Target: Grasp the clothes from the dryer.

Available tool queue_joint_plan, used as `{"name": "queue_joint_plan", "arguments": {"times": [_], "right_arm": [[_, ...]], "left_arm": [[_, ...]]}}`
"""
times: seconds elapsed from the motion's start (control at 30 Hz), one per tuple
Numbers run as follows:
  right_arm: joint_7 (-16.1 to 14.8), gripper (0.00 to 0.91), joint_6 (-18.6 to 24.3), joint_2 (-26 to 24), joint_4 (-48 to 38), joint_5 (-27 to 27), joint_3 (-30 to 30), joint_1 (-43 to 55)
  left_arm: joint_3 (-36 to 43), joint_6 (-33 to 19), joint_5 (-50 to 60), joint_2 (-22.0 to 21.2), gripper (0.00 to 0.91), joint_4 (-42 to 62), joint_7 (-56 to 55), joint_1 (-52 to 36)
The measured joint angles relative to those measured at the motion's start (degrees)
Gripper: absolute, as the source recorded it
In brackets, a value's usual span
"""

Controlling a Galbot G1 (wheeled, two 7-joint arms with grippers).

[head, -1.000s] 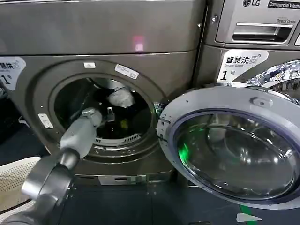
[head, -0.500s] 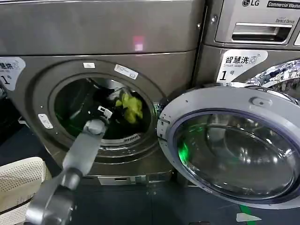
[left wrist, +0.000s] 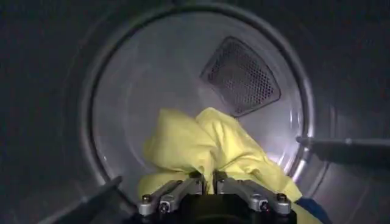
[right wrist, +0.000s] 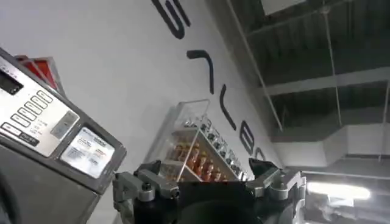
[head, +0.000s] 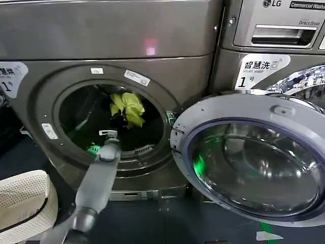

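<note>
The dryer (head: 117,35) has a smooth, brushed-metal bronze front, and its door (head: 251,157) pairs glossy glass with a matt grey plastic rim. The yellow-green garment (left wrist: 207,146) is soft, creased cloth against the drum's (left wrist: 140,79) satin metal wall. The basket (head: 23,198) looks like matt white perforated plastic.

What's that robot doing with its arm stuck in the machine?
It is taking laundry out of the dryer. Its left claw is inside the drum, shut on a yellow-green garment that hangs lifted in the opening. The round door stands swung open to the right. The right claw is idle, pointing up and away from the work.
</note>
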Motion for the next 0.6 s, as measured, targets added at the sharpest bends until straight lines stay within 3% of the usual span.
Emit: {"name": "queue_joint_plan", "arguments": {"times": [0.6], "right_arm": [[-0.3,0.907,-1.0,0.3,0.6,0.0,0.8,0.2]], "left_arm": [[-1.0,-1.5,-0.3,-0.4,0.0,-1.6,-2.6,1.6]]}}
